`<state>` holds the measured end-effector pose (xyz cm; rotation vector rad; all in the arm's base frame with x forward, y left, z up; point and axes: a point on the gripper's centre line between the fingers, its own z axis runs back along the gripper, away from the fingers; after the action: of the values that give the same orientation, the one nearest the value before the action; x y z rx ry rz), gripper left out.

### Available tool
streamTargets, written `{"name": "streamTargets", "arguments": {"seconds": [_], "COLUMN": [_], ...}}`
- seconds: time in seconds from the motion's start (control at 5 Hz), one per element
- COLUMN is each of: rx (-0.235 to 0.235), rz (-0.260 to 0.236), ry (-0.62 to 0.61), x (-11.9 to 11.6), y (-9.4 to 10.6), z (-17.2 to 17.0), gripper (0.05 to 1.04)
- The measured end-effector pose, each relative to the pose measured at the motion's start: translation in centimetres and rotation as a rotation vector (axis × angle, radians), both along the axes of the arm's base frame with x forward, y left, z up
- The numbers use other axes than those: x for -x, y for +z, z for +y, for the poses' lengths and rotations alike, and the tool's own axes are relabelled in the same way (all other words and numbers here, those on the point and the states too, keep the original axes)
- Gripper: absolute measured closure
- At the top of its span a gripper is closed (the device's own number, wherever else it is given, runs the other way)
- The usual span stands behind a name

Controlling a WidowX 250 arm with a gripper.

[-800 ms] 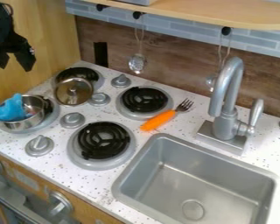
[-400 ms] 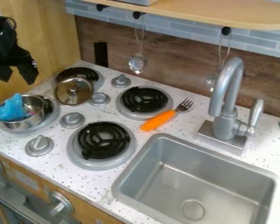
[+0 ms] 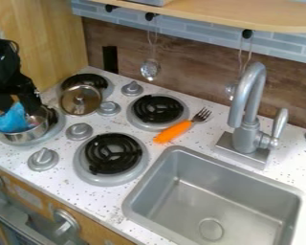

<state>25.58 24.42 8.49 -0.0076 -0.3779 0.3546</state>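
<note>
The black two-finger gripper [image 3: 18,109] is at the left of the frame, its fingers apart on either side of the upper part of a blue soft-looking object [image 3: 11,121]. That object sits in a metal saucepan [image 3: 20,137], partly over its rim, on the front-left burner [image 3: 55,125]. The arm [image 3: 1,57] comes in from the upper left, its gripper pointing down. Behind the saucepan is a round pot lid [image 3: 71,102]; an orange-handled fork [image 3: 174,131] lies near the middle, beside the sink [image 3: 175,152].
</note>
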Motion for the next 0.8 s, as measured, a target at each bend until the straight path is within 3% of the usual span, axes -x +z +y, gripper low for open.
{"name": "streamTargets", "arguments": {"seconds": [0.2,0.6,0.8], "rx": [-0.008,-0.129,-0.133], "rz": [0.017,0.041,0.059], "ry": [0.01,0.246,0.302], "x": [1.2,2.2,2.2], "y": [0.1,-2.6,-3.8], "z": [-0.5,2.4,2.6], "gripper": [0.078,0.078,0.078]}}
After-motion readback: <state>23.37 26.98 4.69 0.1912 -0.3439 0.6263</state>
